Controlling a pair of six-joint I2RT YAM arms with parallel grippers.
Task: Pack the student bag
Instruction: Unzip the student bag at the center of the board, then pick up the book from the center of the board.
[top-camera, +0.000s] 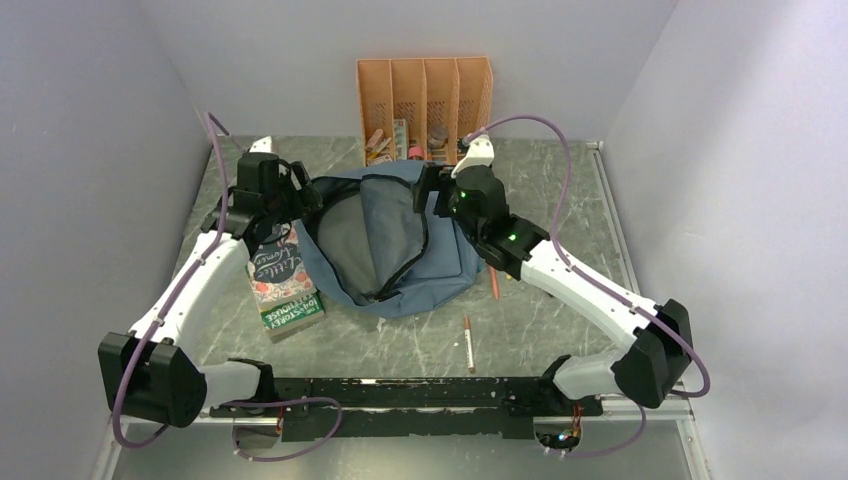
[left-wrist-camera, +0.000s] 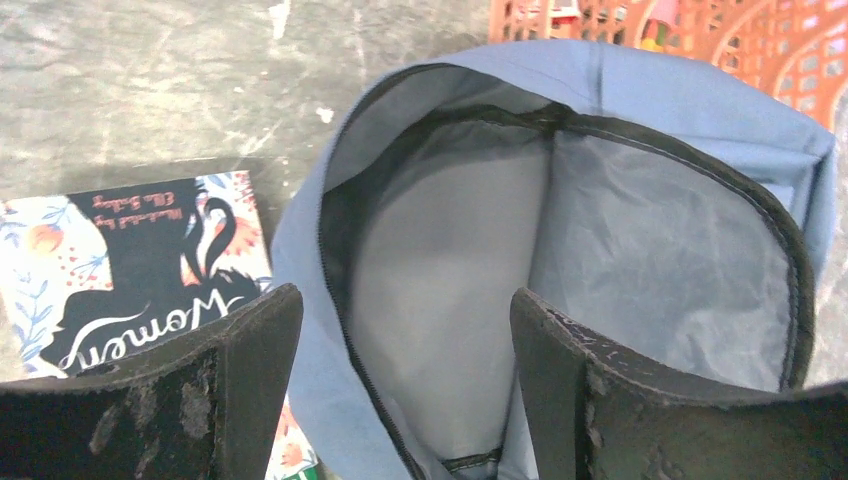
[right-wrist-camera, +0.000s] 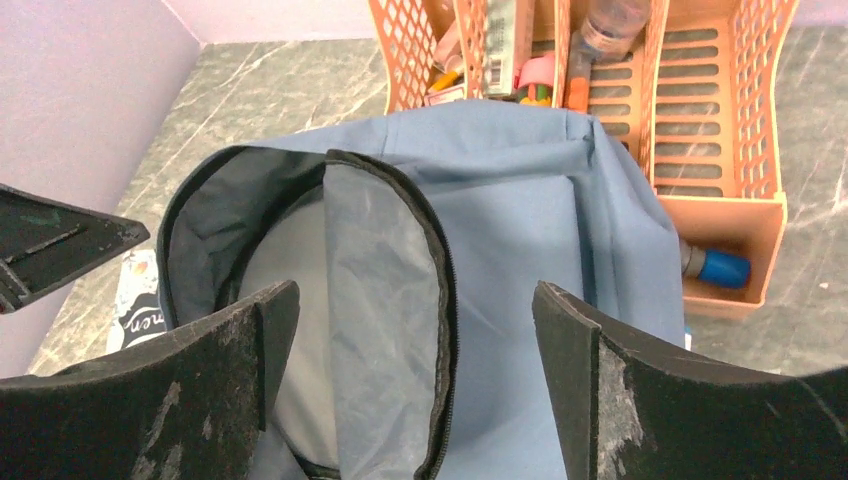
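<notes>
Student bag (top-camera: 430, 285) lies open between book (top-camera: 283, 285) and pen (top-camera: 468, 343), orange organizer (top-camera: 425, 95) behind.

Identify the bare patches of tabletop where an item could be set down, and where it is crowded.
Free: the table strip between the student bag and the black rail, left of the pen; also the far right corner beside the orange organizer. Crowded: the bag's mouth, flanked by the left gripper and right gripper, with the book close on its left.

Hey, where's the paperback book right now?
In the top view, the book lies flat on the left, against the open student bag's left edge, just nearer the arm bases than the left gripper.
</notes>
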